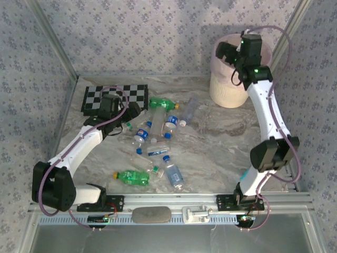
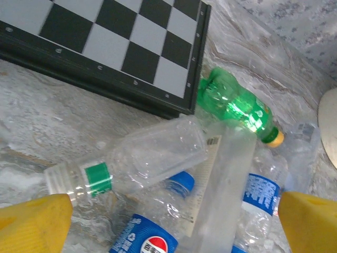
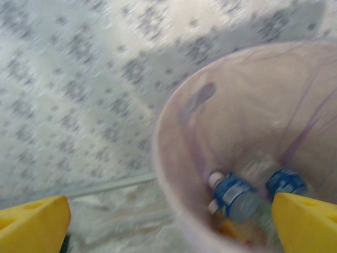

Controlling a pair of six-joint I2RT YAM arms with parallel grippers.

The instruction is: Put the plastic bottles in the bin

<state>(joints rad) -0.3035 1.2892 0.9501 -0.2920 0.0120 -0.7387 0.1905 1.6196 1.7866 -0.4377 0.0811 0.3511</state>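
Right wrist: we see two plastic bottles (image 3: pixel 234 196) in the far-right bin (image 3: pixel 253 105), right tool (image 3: pixel 168 226) spread above it | most lie on the desk (image 1: pixel 221 142), left tool (image 2: pixel 171 221) spread over them | we judge it early.

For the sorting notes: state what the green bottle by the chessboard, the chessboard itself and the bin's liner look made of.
Green bottle: glossy translucent plastic; light glows through it.
Chessboard: rigid, matte black and grey squares in a dark studded frame; wood or plastic, unclear.
Bin liner: thin translucent pink plastic film, likely; creases show.
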